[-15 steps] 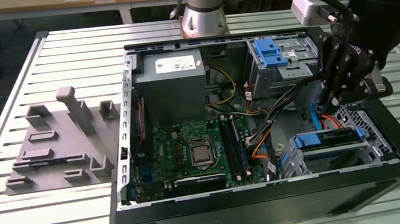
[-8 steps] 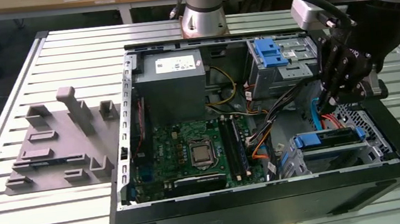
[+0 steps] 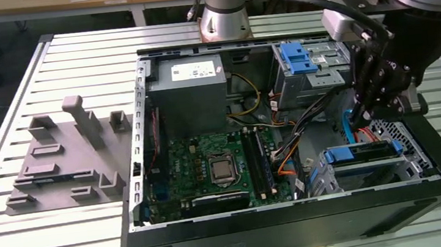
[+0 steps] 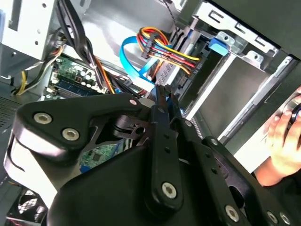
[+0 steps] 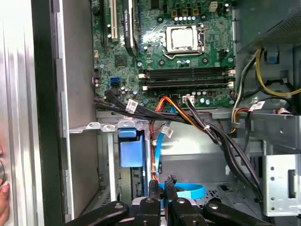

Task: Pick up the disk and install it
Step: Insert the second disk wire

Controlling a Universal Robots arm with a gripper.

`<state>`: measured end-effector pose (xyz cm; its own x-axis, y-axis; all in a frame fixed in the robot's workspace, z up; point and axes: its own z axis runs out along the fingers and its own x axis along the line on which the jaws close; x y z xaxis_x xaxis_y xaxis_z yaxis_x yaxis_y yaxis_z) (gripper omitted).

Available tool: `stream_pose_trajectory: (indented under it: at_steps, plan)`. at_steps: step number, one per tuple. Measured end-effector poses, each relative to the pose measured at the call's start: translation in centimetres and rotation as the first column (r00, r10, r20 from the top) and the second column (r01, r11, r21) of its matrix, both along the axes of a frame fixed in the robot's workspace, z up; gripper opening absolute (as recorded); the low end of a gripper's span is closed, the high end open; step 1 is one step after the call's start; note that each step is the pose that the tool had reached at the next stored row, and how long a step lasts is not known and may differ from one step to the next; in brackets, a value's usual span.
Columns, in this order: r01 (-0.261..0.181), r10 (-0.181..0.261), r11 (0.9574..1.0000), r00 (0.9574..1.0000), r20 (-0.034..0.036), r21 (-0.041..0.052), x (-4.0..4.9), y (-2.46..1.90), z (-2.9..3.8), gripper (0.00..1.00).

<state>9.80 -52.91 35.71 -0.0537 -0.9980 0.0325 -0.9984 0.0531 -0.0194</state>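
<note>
In the exterior view, the disk (image 3: 363,153) lies in the drive cage at the open computer case's near right corner, its blue carrier framing a grey body. The first wrist view shows the carrier's blue tab (image 5: 130,150) at the cage mouth. My gripper (image 3: 359,122) hangs inside the case just beyond that cage, above a blue flat cable (image 5: 188,191). Its black fingertips sit close together in both wrist views, with the cable pinched between them: gripper (image 5: 162,184), gripper (image 4: 163,92). It does not touch the disk.
A bare blue caddy (image 3: 297,59) sits in the far cage, beside the grey power supply (image 3: 192,86). Cable bundles (image 5: 197,117) cross between the motherboard (image 3: 213,167) and the cages. A grey fixture (image 3: 68,158) lies on the slatted table. A hand (image 4: 287,141) rests outside the case.
</note>
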Motion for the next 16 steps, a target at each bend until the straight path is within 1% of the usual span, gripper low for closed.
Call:
stream_pose_trajectory:
  at_steps: [1, 6, 8, 12, 15, 16]
  plan:
    - [0.0, 0.0, 1.0, 1.0, 0.0013, 0.0, -0.02, -0.13, -0.07, 0.16]
    - [-0.001, 0.001, 1.0, 1.0, 0.0024, -0.0002, -0.05, -0.15, -0.11, 0.16]
    - [-0.001, 0.001, 1.0, 1.0, 0.0024, 0.0001, -0.05, -0.2, -0.28, 0.16]
    - [-0.001, 0.001, 1.0, 1.0, 0.0024, 0.0, -0.05, -0.65, -0.94, 0.16]
    - [-0.001, 0.001, 1.0, 1.0, 0.0024, 0.0001, -0.05, -1.03, -1.29, 0.16]
    - [-0.001, 0.001, 1.0, 1.0, 0.0024, 0.0003, -0.05, -1.07, -1.34, 0.16]
